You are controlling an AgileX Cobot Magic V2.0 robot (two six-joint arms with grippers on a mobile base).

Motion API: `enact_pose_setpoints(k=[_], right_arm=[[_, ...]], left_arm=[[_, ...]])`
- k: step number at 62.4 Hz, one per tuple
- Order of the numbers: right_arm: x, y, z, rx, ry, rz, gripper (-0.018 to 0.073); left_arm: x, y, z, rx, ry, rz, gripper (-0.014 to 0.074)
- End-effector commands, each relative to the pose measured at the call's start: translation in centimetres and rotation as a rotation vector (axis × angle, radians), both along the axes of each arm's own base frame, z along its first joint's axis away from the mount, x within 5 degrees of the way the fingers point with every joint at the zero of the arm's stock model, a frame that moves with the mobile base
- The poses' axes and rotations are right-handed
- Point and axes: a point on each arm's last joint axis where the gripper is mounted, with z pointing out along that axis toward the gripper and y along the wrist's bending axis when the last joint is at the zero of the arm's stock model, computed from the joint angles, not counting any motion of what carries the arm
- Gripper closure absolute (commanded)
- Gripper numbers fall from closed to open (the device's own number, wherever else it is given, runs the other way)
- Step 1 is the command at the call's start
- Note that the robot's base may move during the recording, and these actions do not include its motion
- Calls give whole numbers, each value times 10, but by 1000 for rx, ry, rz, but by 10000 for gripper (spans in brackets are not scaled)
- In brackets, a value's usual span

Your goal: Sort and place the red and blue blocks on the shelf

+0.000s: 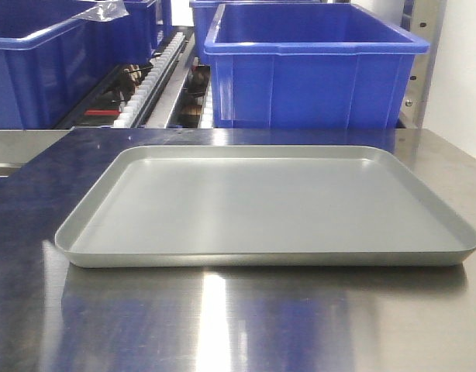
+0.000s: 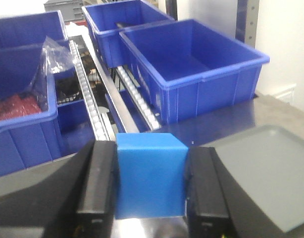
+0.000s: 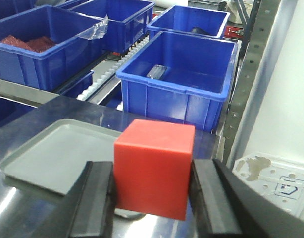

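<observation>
Blue block (image 2: 149, 173), low centre of the left wrist view: pinched between the black pads of the left gripper (image 2: 151, 191), jaws parted just to the cube's width, pads flush on both side faces. Red block (image 3: 154, 166), low centre of the right wrist view: held the same way by the right gripper (image 3: 153, 198), jaws spread only as wide as the cube. Both cubes are raised well off the steel table (image 1: 222, 333). Grey tray (image 1: 261, 260), centre of the front view, bare. Beyond it, across the upper part of each frame, blue bins (image 3: 174, 101) on roller racks.

Judged as the carry stage. Keep both grips firm and level, move one arm forward at a time, clear the bin rims before lowering, and release only once each cube sits over its proper spot.
</observation>
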Motion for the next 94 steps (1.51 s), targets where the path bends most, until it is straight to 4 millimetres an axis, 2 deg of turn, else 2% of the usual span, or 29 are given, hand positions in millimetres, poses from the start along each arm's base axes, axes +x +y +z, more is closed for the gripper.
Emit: enact_pose_setpoints(k=[1,8,28,40,61,80,94], right_arm=[[4,0,0,9,-72,-21,494],[6,0,-19,2,-46,-20,494],[33,8,-41,-17,20,-23,494],[51,11,-50,-6,-32,-33,494],[80,19,-76,5,-61,-37,494],[93,22,-90,17,-96,-39,494],[94,23,-88,28,-134,-40,494]], left_arm=[[-2,0,5,-38,-110,-7,512],[0,-1,-10,-25,-104,-9,512],[5,-4,-40,7,-112,-16,512],[12,-11,-56,2,-139,-41,512],[18,-18,-79,-2,-161,-72,512],[20,-20,-91,-7,-140,-80,512],[20,-20,-90,-13,-148,-83,512]])
